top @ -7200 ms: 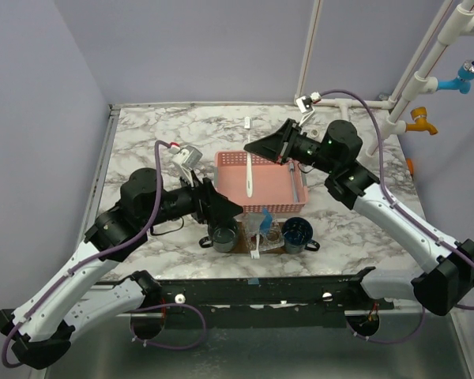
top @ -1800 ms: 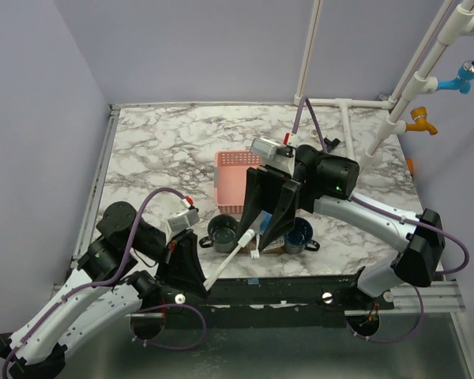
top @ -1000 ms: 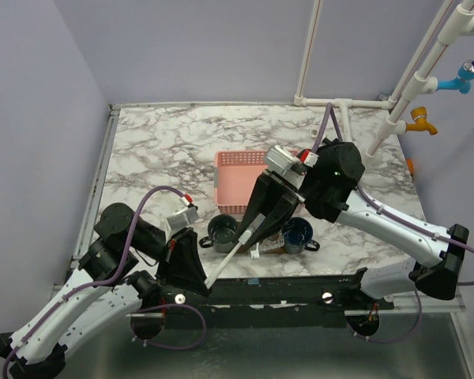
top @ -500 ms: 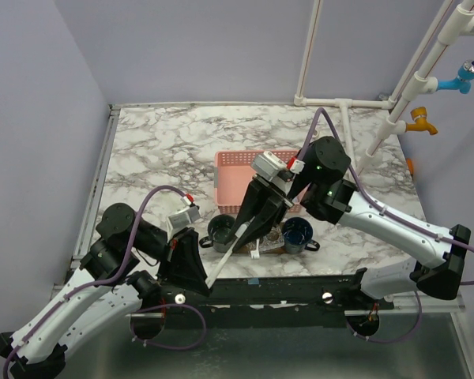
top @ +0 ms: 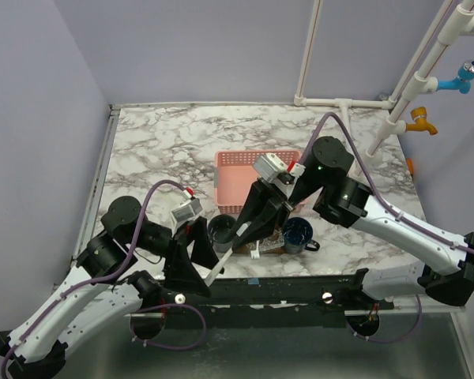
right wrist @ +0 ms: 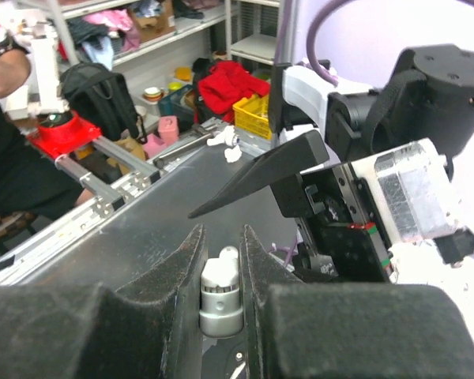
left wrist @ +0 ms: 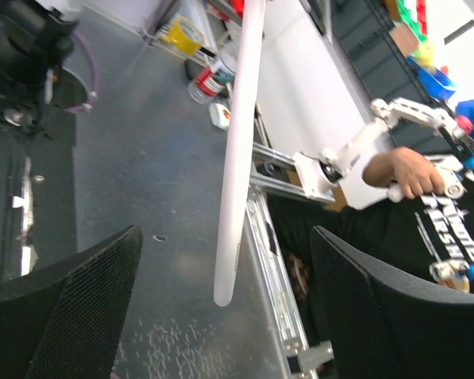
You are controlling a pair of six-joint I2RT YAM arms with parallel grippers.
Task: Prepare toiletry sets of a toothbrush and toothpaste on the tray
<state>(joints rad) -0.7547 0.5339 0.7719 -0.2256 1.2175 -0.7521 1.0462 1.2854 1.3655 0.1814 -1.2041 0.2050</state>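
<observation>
My right gripper [top: 245, 234] is shut on the upper end of a long slender white toothbrush [top: 221, 263], held in the air over the table's front edge. In the right wrist view the fingers [right wrist: 191, 268] clamp its white and silver end [right wrist: 221, 296]. My left gripper [top: 204, 275] is open, its fingers spread wide on either side of the toothbrush's lower part [left wrist: 238, 158] without touching it. The dark brown tray [top: 273, 239] lies between two cups, partly hidden by the right gripper. A white piece [top: 256, 253] pokes over its front. No toothpaste shows.
A pink mesh basket [top: 241, 168] stands behind the tray. A dark cup [top: 221, 230] is left of the tray and a blue cup [top: 298, 233] right of it. White pipes [top: 355, 103] run along the back right. The marble table's front edge [top: 300, 272] is just below the grippers.
The left gripper, which carried the toothbrush from the basket to the front edge, has opened its fingers. The right gripper came over from the basket and shut on the upper end.
</observation>
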